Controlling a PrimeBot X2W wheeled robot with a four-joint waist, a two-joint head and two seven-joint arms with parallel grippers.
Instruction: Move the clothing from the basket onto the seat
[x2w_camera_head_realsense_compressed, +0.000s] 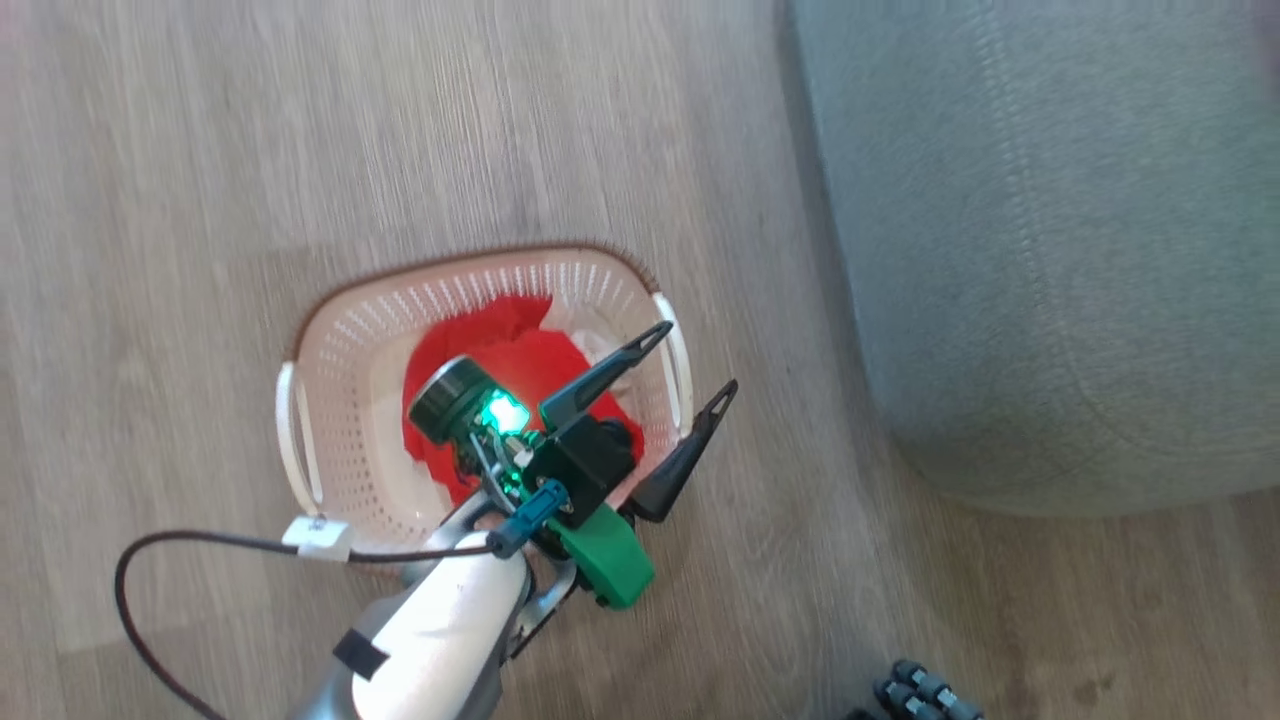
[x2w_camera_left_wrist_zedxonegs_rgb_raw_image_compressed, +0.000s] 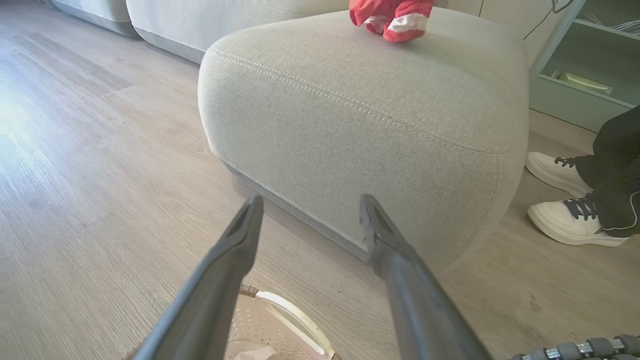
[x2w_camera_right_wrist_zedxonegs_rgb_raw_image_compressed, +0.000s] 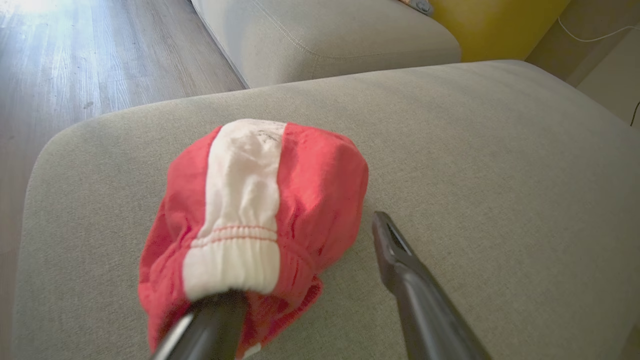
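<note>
The likeliest trouble is at the right gripper (x2w_camera_right_wrist_zedxonegs_rgb_raw_image_compressed: 310, 235). A red garment (x2w_camera_right_wrist_zedxonegs_rgb_raw_image_compressed: 240, 200) with a white stripe lies on the grey-green seat (x2w_camera_right_wrist_zedxonegs_rgb_raw_image_compressed: 475, 150) but drapes over one of the gripper's two fingers. Pulling the arm away could drag the cloth along and tip it off the seat's rounded edge onto the floor. A second risk is at the basket (x2w_camera_head_realsense_compressed: 350, 340), which stands on the wooden floor (x2w_camera_head_realsense_compressed: 200, 150) near the seat. The left gripper (x2w_camera_head_realsense_compressed: 699, 357) hangs above it with one finger over the inside and the other outside, past the white handle (x2w_camera_head_realsense_compressed: 686, 385). A straight drop would likely strike the rim and shove or tip the light basket rather than reach the cloth. A black cable (x2w_camera_head_realsense_compressed: 200, 540) loops from the arm across the basket's near edge and could catch on it. A person's shoes (x2w_camera_left_wrist_zedxonegs_rgb_raw_image_compressed: 570, 220) stand on the floor beside the seat, close enough to matter if the robot swings wide. The right gripper stands wide open and pinches nothing. The garment only hangs on one finger, whose tip is hidden beneath it, while the other finger is bare and close to the seat; whether it touches is unclear. The left gripper is also spread wide and empty, touching nothing. More red clothing (x2w_camera_head_realsense_compressed: 510, 340) lies crumpled in the basket, not yet moved.
</note>
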